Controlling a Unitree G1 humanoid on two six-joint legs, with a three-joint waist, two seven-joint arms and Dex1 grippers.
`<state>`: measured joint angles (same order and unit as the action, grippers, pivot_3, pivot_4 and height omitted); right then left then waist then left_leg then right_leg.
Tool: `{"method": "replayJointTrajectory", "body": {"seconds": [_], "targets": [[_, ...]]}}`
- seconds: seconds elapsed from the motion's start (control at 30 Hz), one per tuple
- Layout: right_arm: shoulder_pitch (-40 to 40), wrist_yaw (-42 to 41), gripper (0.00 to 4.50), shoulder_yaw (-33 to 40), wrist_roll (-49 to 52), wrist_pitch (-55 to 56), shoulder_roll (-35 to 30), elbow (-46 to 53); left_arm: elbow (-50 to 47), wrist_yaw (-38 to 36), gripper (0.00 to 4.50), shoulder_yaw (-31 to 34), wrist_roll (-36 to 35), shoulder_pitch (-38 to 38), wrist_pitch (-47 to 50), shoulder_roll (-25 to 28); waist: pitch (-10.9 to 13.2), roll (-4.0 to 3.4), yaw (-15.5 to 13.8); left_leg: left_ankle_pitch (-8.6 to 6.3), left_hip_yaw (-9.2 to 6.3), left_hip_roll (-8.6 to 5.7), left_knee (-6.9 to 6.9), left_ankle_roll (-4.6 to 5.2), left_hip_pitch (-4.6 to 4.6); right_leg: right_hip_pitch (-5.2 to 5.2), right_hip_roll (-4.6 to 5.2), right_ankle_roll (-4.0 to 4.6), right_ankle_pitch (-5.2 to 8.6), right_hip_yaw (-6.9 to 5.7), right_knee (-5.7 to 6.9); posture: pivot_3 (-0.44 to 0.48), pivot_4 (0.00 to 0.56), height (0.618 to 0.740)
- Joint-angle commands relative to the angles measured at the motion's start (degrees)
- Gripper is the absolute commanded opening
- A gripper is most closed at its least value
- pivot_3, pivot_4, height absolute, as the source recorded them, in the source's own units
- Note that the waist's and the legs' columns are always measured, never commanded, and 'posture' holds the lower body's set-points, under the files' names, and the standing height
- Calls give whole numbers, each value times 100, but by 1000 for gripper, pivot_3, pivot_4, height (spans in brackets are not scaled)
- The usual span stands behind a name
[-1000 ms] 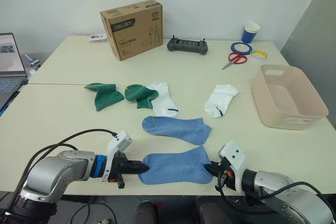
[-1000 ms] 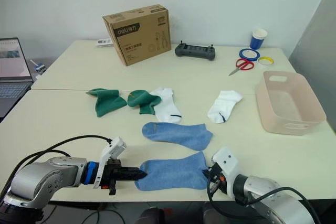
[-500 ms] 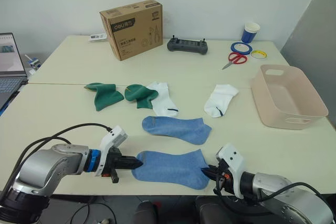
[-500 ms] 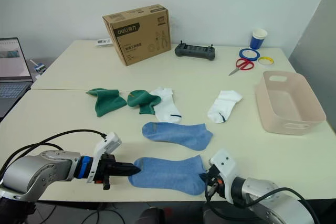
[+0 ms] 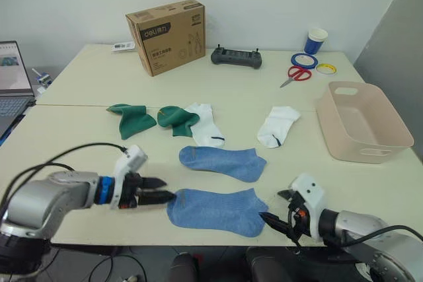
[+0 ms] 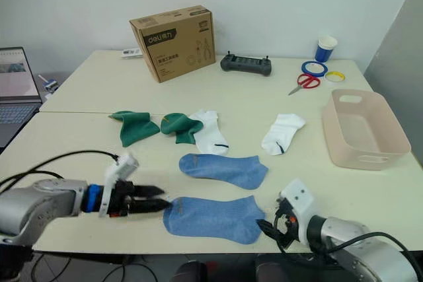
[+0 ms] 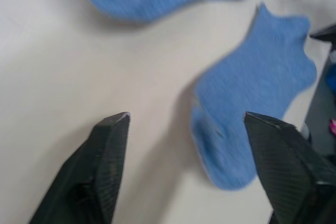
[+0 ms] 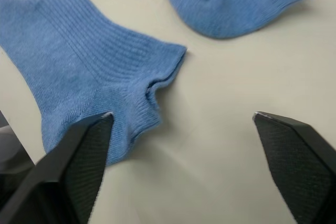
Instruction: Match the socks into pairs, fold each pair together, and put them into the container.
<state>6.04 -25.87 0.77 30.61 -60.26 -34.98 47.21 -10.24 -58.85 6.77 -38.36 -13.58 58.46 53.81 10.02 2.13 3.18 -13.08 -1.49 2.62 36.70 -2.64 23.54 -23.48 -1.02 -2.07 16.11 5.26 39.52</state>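
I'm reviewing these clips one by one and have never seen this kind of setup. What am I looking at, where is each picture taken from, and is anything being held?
This is a two-armed humanoid robot at a table. The two wide pictures come from a stereo camera on its head, looking down over its arms. The two close-ups come from cameras on its wrists, looking along each end effector's two black fingers.

On the table lie two light blue socks, two dark green socks, two white socks and an empty beige container. Behind are a cardboard box, a controller, scissors, tape rolls and a cup.

Nothing is held. The left end effector and right end effector are open at either end of the nearer blue sock.
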Motion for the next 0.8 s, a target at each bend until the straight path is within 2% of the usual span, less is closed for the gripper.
{"method": "replayJointTrajectory", "body": {"seconds": [0.03,0.17,0.3,0.4,0.53,0.8], "targets": [[-413,-10,4500,288,-35,478,30,-5,529,357,3850,37,114,-574,-128,-359,0,0,6,0,2,-2,0,0,0,0,0,-2,-1,2,-1,0,150,723],[-671,-73,4500,225,-107,743,-9,-205,1226,924,3850,-219,661,-1144,-575,-923,0,0,-14,0,-3,-3,0,0,4,6,0,-6,-3,-4,-10,0,150,723],[-856,53,4500,134,-395,1057,41,-659,1843,999,3850,-555,1098,-1411,-1002,-1242,0,1,-11,-1,-3,-3,1,1,15,0,-1,-6,-4,-2,-16,0,150,723],[-1076,221,4500,86,-529,1181,278,-1113,2074,910,3850,-686,1160,-1549,-1060,-1478,0,1,-15,0,-3,-3,5,1,17,0,-1,-8,-6,-2,-13,0,150,723],[-1367,337,4500,-108,-718,1265,542,-1617,2200,900,3008,-721,1175,-1671,-941,-1701,0,0,-23,0,-4,-5,15,1,18,2,0,-12,-10,-1,-7,0,150,723],[-1894,655,4500,-500,-1113,1244,1158,-2506,2152,884,436,-782,1175,-1692,-798,-1930,0,0,-14,0,-8,-3,15,1,20,0,-2,-12,-10,-3,-4,0,150,723]]}}
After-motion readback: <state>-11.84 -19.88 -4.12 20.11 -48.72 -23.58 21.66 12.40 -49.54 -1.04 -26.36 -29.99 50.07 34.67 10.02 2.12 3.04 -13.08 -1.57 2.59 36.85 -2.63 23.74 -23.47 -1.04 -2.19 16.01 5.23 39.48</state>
